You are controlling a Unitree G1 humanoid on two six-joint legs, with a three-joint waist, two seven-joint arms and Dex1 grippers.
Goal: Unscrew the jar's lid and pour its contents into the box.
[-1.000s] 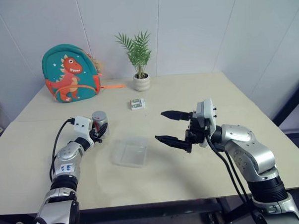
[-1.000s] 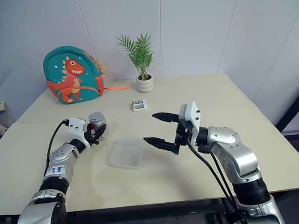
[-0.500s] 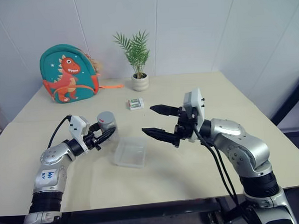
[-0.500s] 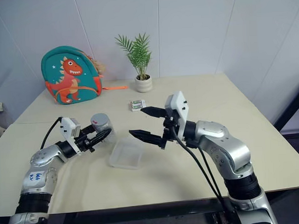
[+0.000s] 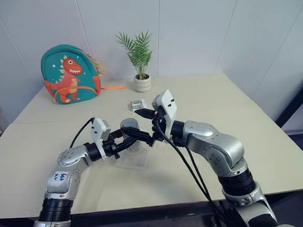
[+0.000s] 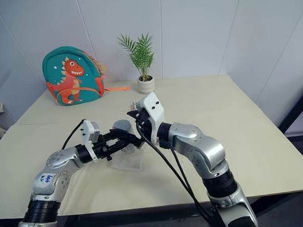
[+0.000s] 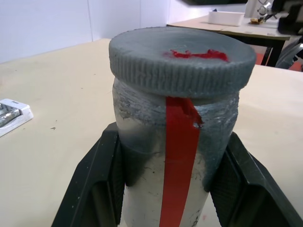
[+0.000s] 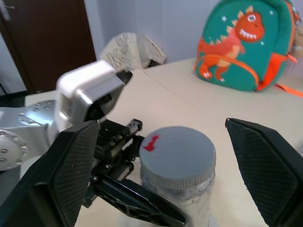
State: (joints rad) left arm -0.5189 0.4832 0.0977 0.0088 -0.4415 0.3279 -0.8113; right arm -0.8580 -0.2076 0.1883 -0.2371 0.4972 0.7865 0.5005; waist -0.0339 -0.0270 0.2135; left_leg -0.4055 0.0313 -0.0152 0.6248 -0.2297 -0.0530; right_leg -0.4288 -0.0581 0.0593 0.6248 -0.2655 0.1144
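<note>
Now, from the head views, the left gripper [image 5: 126,140] holds the jar [image 5: 130,136] upright above the box [image 5: 135,162], which lies on the table [image 5: 253,139] beneath the two arms. The right gripper [image 5: 142,125] stands with its jaws spread wide on either side of the jar's top, not clamped on it. Farther back on the table are a small white-and-green packet [image 5: 137,104], a white plant pot [image 5: 142,83] with a green plant, and a teal dinosaur backpack [image 5: 69,74] near the wall. From the left wrist view, the two black fingers [image 7: 94,184] press against both sides of the jar, a red strip running down its silvery body, and the lid [image 7: 182,60], grey, ribbed and marked with red, sits on top. From the right wrist view, the right gripper's fingers [image 8: 71,170] flank the lid with clear gaps either side, with the left gripper clamped on the jar below it.
</note>
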